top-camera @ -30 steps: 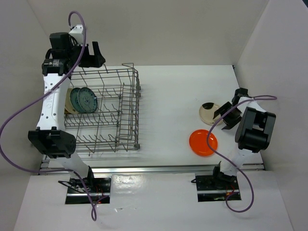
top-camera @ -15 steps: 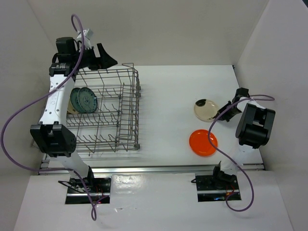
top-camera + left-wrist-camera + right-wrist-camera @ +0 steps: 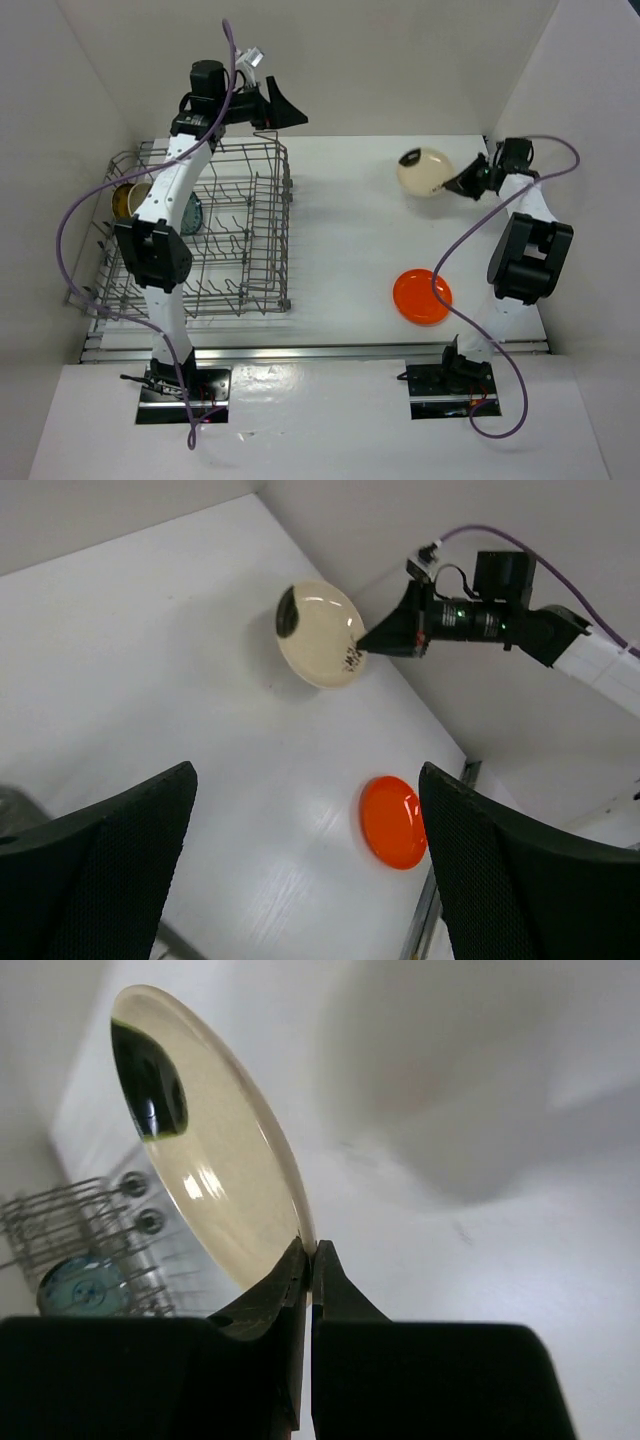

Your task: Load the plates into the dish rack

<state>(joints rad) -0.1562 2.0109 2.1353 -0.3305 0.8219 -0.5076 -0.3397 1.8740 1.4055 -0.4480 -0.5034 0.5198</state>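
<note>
My right gripper [image 3: 462, 183] is shut on the rim of a cream plate [image 3: 424, 170] with a dark patch, holding it tilted in the air above the table's far right. The right wrist view shows the jaws [image 3: 311, 1250] pinching that plate [image 3: 200, 1150] at its lower edge. A plain orange plate [image 3: 422, 296] lies flat on the table at the near right. The grey wire dish rack [image 3: 270, 250] stands at the left with a brown-yellow plate [image 3: 128, 200] and a blue-green plate [image 3: 193, 215] in it. My left gripper [image 3: 285, 108] hangs open and empty beyond the rack's far right corner.
White walls close in the table on the left, back and right. From the left wrist view, between its open fingers [image 3: 305, 775], I see the orange plate [image 3: 393, 822], the held cream plate [image 3: 318, 635] and white table between them. My left arm stretches over the rack.
My right gripper closed on the cream plate's rim and lifted it off the table toward the far side. My left arm swung right from the rack's far left corner.
</note>
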